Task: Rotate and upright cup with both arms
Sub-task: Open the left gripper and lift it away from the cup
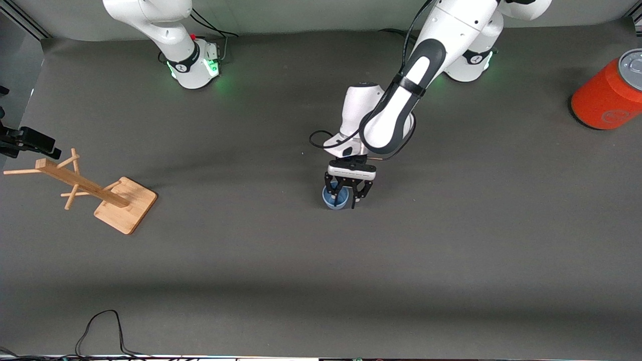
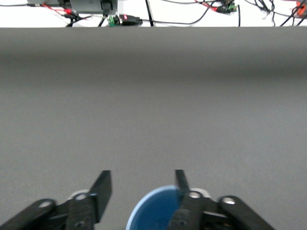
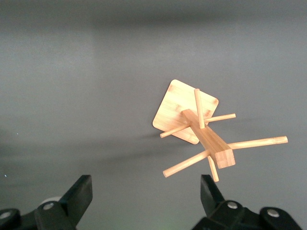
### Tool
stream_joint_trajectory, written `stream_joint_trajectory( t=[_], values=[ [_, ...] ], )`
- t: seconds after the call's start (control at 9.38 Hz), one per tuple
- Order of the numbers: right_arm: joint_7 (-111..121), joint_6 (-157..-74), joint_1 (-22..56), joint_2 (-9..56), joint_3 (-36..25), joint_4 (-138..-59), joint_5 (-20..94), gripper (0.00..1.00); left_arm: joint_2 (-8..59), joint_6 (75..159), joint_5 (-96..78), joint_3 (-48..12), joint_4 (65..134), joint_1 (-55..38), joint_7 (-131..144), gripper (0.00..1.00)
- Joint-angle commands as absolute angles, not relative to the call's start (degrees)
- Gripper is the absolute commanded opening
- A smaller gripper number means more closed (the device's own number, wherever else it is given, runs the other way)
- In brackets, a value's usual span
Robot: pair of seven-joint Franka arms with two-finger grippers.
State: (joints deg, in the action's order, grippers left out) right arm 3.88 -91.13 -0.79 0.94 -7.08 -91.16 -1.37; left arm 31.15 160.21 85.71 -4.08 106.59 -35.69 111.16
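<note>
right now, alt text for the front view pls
The left pincer hangs open around an upright pale-blue cup mid-table. A wooden peg rack stands toward the right arm's end, an orange can toward the left arm's end.

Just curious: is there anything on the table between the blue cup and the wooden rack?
No. In the front view only bare grey table lies between the cup and the wooden rack.

A dark grey matte counter [image 1: 321,260] fills nearly all of the scene, with a soft band of shadow across the part nearest the front camera. Black cables [image 1: 103,328] loop along that near edge. A pale grey wall [image 1: 301,15] runs along the top. In the left wrist view, wires and a red-lit plug [image 2: 125,19] lie on a white surface past the counter's edge
</note>
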Motion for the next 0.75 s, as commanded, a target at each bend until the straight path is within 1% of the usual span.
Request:
stream_joint_trajectory(
  t=[0.0,0.21,0.32,0.43,0.53,0.64],
  values=[
    [4.48,-92.10,-0.44,-0.17,-7.38,-92.20,-2.02,1.00,28.57,160.49,80.73,-4.30,107.31,-33.58,103.23,1.00],
    [4.48,-93.25,-0.44,-0.26,-7.65,-92.37,-2.11,1.00,26.64,159.70,63.73,-4.31,107.32,-33.57,86.40,1.00],
    [4.48,-93.34,-0.53,-0.35,-7.82,-92.37,-1.94,1.00,25.50,158.04,53.89,-4.31,107.23,-33.49,76.30,1.00],
    [4.31,-93.25,-0.44,-0.70,-7.65,-92.37,-2.02,1.00,24.18,151.85,40.91,-4.92,105.31,-33.57,62.63,1.00],
    [3.26,-93.08,-0.44,-1.31,-7.65,-92.37,-1.93,1.00,23.82,144.65,30.69,-5.79,100.94,-33.57,52.75,1.00],
    [3.17,-92.55,-0.35,-1.49,-7.56,-92.46,-1.93,1.00,23.99,134.92,21.97,-5.71,93.94,-33.57,43.51,1.00]
  ],
)
